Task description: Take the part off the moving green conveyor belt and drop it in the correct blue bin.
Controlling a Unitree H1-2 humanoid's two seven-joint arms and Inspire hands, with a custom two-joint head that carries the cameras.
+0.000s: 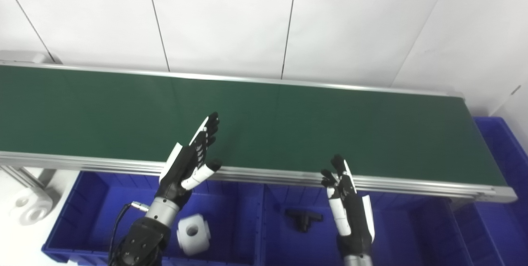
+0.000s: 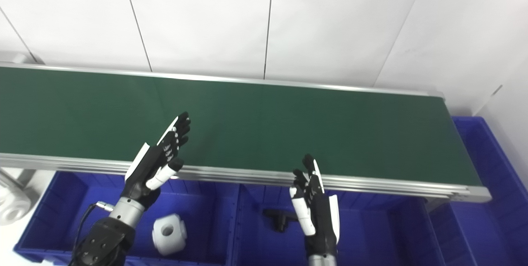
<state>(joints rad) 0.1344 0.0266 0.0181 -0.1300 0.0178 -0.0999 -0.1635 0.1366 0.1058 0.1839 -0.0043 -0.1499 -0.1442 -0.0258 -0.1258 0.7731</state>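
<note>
The green conveyor belt [image 1: 288, 125] runs across the view and carries no part. My left hand [image 1: 192, 158] is open and empty, fingers stretched over the belt's near edge. My right hand [image 1: 346, 200] is open and empty, raised in front of the belt's near rail. Below the belt, the left blue bin [image 1: 103, 200] holds a white round part [image 1: 193, 233]. The middle blue bin [image 1: 396, 224] holds a black T-shaped part [image 1: 303, 218].
Another blue bin [image 1: 501, 146] stands at the belt's right end. A white round part [image 1: 29, 208] lies on the white surface left of the bins. A white panelled wall stands behind the belt.
</note>
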